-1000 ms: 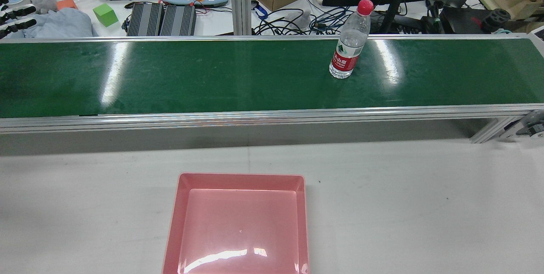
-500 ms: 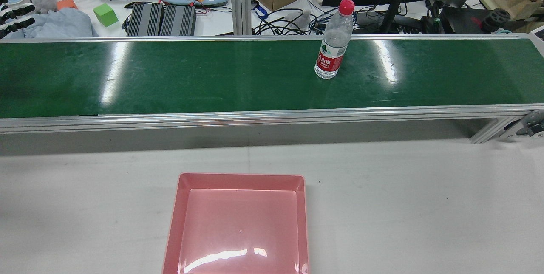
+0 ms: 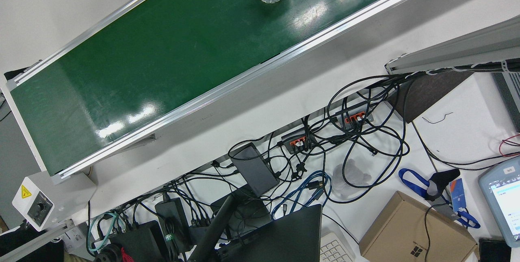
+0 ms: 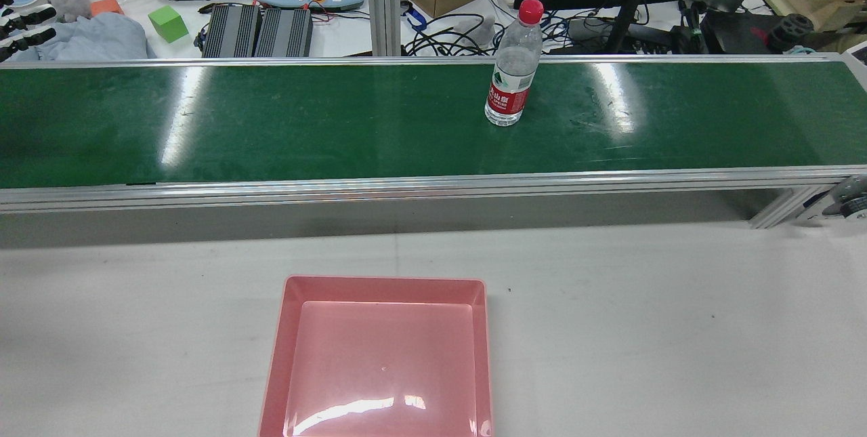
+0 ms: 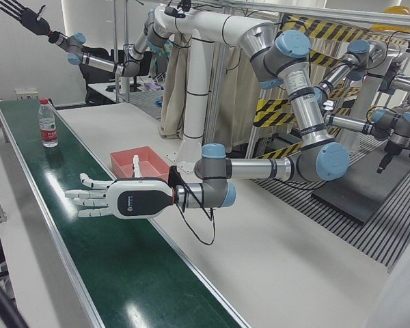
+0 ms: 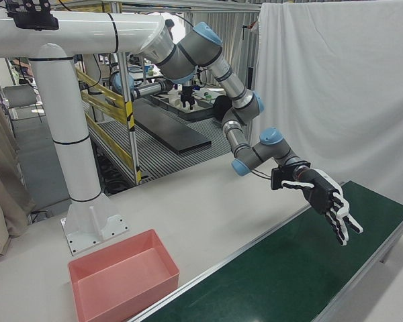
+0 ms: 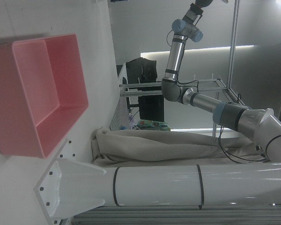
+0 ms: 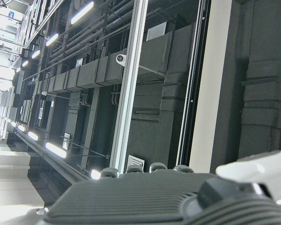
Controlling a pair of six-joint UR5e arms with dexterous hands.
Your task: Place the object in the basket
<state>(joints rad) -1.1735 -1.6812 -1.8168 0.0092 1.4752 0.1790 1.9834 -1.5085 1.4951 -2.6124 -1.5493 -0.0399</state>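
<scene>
Bottle (image 4: pixel 511 71) has ridden leftward along green belt (image 4: pixel 271 118)

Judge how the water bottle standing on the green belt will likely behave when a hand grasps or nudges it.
The water bottle stands tall on a narrow base, so a high nudge would probably tip it, and its round body would then roll. Its clear thin plastic likely dents under a hard squeeze. Its smooth wall may be slippery.

Upright water bottle (image 4: pixel 513 68) on green conveyor belt (image 4: pixel 271 125); pink basket (image 4: pixel 379 356) on white table (image 4: pixel 643 328)

Green belt (image 4: pixel 339 125), pink basket (image 4: pixel 379 356), red-capped, red-labelled clear bottle (image 4: pixel 511 71).
</scene>
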